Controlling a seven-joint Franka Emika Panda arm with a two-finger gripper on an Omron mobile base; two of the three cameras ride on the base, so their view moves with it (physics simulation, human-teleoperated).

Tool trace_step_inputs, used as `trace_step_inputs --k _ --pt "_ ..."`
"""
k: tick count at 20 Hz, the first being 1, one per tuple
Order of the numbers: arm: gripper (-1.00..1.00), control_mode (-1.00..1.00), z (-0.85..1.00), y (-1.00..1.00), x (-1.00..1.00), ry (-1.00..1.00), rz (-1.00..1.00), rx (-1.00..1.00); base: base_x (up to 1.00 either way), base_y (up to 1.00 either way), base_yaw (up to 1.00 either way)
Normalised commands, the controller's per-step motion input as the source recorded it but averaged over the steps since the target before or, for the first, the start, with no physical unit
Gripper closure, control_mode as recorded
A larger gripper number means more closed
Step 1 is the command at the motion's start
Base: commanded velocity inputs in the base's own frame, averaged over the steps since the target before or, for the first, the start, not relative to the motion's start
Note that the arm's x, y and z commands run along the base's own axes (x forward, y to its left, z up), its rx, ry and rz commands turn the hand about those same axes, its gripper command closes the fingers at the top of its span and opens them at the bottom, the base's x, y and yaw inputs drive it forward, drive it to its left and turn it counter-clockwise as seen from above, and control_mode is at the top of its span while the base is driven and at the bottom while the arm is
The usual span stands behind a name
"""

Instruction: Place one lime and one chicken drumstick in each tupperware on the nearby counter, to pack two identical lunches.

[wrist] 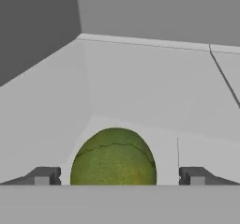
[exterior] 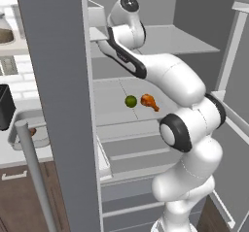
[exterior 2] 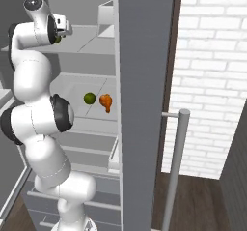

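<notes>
On the upper fridge shelf [exterior 2: 91, 41] a lime [wrist: 113, 157] sits between the two fingers [wrist: 43, 176], clear of both. One shelf down [exterior: 116, 112], a second lime [exterior: 131, 101] lies just left of a chicken drumstick [exterior: 149, 101], near it but apart.

no readable text, labels (none anywhere)

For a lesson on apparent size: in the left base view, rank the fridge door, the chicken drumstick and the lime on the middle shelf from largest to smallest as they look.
1. Fridge door, largest, though it is also nearest the camera.
2. Chicken drumstick.
3. Lime, slightly smaller than the drumstick beside it.
</notes>
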Motion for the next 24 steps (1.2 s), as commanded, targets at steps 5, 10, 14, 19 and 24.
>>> trace_step_inputs --k 5,10,14,19,24 --pt "-1.00 -1.00 -0.14 -0.06 -0.01 -0.02 0.00 0.02 0.00 0.00 0.00" --pt "-1.00 -1.00 -0.28 0.00 0.00 0.00 0.00 0.00 0.00 0.00 0.00" --pt "-1.00 -1.00 -0.07 0.00 0.00 0.00 0.00 0.00 0.00 0.00 0.00" --pt "-1.00 -1.00 0.17 0.02 0.05 0.00 0.00 0.00 0.00 0.00 0.00" --pt "-1.00 -1.00 0.34 0.04 0.03 0.00 0.00 0.00 0.00 0.00 0.00"
